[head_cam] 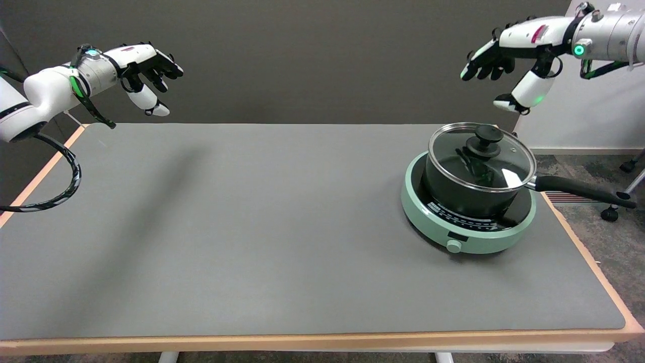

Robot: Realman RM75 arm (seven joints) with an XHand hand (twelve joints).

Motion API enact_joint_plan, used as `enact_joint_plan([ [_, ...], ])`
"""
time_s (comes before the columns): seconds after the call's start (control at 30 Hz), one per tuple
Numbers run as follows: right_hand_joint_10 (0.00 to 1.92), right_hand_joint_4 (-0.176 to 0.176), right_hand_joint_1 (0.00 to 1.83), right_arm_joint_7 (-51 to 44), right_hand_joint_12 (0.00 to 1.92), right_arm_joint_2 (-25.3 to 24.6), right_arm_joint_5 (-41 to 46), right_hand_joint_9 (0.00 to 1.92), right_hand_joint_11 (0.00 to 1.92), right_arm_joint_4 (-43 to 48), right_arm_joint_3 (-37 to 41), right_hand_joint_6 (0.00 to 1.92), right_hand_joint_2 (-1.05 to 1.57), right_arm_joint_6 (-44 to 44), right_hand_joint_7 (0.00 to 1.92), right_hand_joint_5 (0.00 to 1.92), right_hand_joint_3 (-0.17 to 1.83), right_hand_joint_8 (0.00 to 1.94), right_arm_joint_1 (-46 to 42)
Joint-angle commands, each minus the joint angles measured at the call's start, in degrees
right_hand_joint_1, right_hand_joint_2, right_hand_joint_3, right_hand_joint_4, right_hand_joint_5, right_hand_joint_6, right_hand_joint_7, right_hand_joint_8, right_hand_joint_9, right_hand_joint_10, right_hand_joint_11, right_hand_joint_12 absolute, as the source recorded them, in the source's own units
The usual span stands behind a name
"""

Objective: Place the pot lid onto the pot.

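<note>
Pot lid (481,156): glass, metal-rimmed, seated on the saucepan's rim and appearing level all round; black knob on top, nothing touching it.
Saucepan (466,194): black, standing on the green induction hob (466,227) at the table's right side; its long black handle (584,190) projects right, past the table edge.
Right hand (509,63): held in the air above and behind the saucepan, well apart from the lid; fingers spread and slightly curled downward, holding nothing.
Reason for posture: judged a released, clear-of-work position, since the lid needs no support where it sits.
Task status: judged complete, with the lid covering the pot opening.
Table (252,227): grey mat surface, wood-coloured edging.
Risk: overhanging handle could be knocked.
</note>
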Motion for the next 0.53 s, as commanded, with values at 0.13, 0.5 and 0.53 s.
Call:
enact_joint_plan([
  [0.13, 0.52, 0.084, 1.08, -0.01, 1.26, -1.6, -3.12, 0.67, 0.49, 2.13, 0.33, 0.23, 0.53, -0.7, 0.66, 0.53, 1.02, 0.2, 5.61],
  [0.5, 0.45, 0.049, 0.76, 0.47, 1.31, -7.88, 10.43, 0.6, 0.4, -0.88, 0.83, 0.21, 0.57, -1.48, 0.56, 0.48, 0.92, 0.19, 14.52],
  [0.53, 0.45, 0.036, 0.68, 0.47, 1.33, -8.6, 12.66, 0.59, 0.36, -1.58, 0.89, 0.21, 0.6, -1.32, 0.55, 0.48, 0.89, 0.2, 14.62],
])
